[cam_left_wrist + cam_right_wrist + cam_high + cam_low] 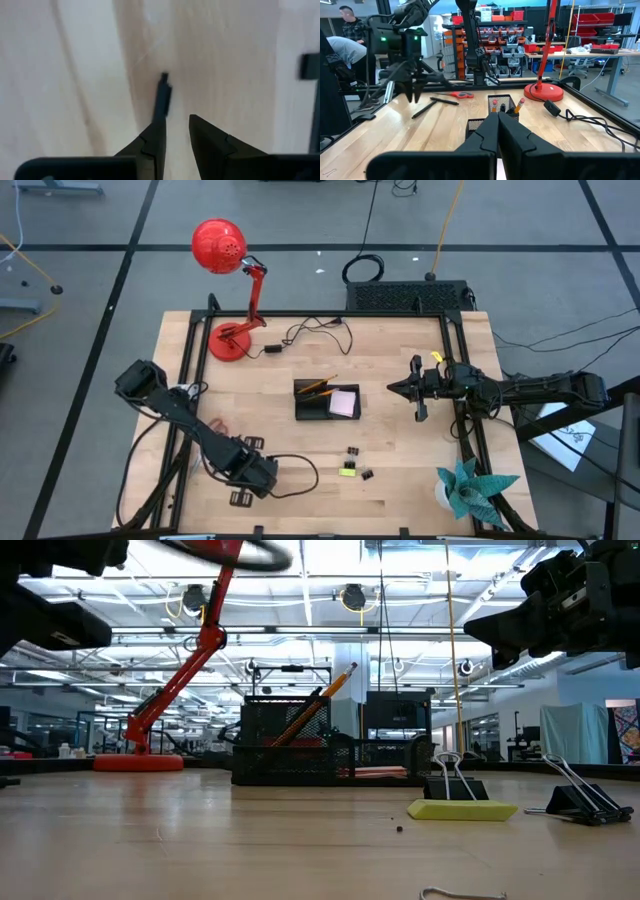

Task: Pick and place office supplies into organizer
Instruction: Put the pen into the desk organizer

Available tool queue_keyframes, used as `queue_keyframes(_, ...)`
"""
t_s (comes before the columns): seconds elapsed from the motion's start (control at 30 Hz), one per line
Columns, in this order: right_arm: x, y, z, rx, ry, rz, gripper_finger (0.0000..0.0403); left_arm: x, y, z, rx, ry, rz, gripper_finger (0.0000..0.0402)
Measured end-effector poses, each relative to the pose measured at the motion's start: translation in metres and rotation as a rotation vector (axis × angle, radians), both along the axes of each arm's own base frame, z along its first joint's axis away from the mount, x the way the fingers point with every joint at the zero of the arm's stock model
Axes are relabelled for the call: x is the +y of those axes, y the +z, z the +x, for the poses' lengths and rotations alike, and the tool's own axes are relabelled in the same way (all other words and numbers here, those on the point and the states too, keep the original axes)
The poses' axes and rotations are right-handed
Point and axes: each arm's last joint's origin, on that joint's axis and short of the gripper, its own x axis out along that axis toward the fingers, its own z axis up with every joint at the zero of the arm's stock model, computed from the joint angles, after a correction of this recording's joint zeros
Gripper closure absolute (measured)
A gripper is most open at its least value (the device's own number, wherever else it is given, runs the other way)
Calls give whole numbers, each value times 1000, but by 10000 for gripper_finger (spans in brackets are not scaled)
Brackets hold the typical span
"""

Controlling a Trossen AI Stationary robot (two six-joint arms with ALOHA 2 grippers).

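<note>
While left pincer (pixel 243 496) hovers over pens (pixel 434 103) — fingers parted, right pincer (pixel 396 388) beside organizer (pixel 327 401)

Lamp (pixel 170 690) head cut off — pen (pixel 162 97) blurred.

Item count, table top

We count one organizer (pixel 326 400), two orange pencils (pixel 318 387) standing in it, one sticky-note pad (pixel 344 402), two binder clips (pixel 353 451), one yellow-green piece (pixel 347 470), one red-handled scissors (pixel 460 94), two pens (pixel 436 103).

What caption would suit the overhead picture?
Two robot arms flank a black organizer holding orange pencils and a sticky-note pad; binder clips wait nearby.
</note>
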Motion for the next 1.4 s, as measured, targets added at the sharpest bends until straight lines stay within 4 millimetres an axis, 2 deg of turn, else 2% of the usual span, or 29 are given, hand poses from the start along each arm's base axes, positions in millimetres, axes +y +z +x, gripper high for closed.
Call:
queue_keyframes(0.23,0,0,0,0,0,11,399,-2,-11,-8,14,10,13,309)
queue_keyframes(0.57,0,0,0,0,0,12,399,2,-34,-29,19,34,136,309)
queue_keyframes(0.83,0,0,0,0,0,12,399,6,-53,-35,6,51,59,309)
queue_keyframes(1.4,0,0,0,-1,0,11,399,5,-57,-29,-92,86,47,309)
